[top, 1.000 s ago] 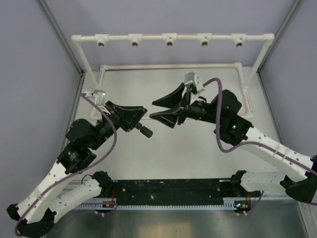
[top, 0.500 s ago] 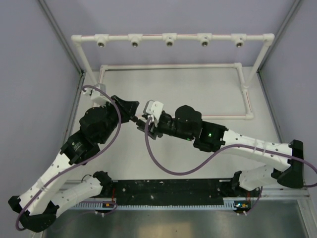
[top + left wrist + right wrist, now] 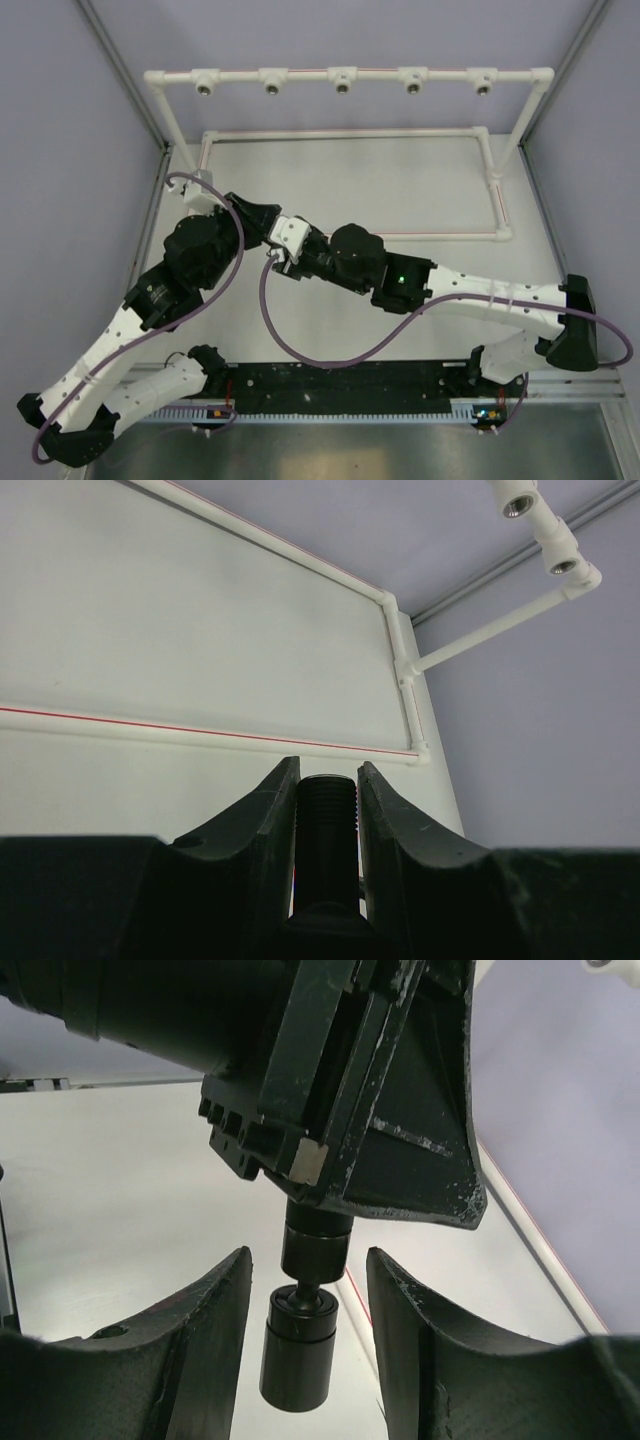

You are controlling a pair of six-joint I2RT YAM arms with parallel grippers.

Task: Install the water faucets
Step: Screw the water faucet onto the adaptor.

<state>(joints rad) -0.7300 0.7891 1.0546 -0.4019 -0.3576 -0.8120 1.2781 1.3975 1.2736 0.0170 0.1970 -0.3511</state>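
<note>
**pipefan:** The left gripper [image 3: 327, 776] is clamped down narrow on a small black plastic faucet piece [image 3: 327, 825], one finger tight against each side of its ribbed, threaded stem. In the left wrist view the stem tip stops just short of the fingertips, over the pale grey table [image 3: 150, 630].

**yam_watcher:** yep, and the right gripper [image 3: 308, 1260] is right up at it too. Its two black fingers stand apart on either side of the piece's other end, a stubby smooth cylinder under a round collar. There's a clear gap on both sides, so it's not touching and not holding anything.

**pipefan:** So the faucet's off the table, held by the left one alone?

**yam_watcher:** looks that way. From overhead the two grippers meet nose to nose over the left part of the table, about at the near rail of the white plastic pipe frame [image 3: 345, 133]. That's well apart from the raised far rail with its row of round metal-ringed sockets [image 3: 342, 87]. Can't see the piece itself from up there, since the right wrist's white camera block [image 3: 292, 235] covers it.
</note>
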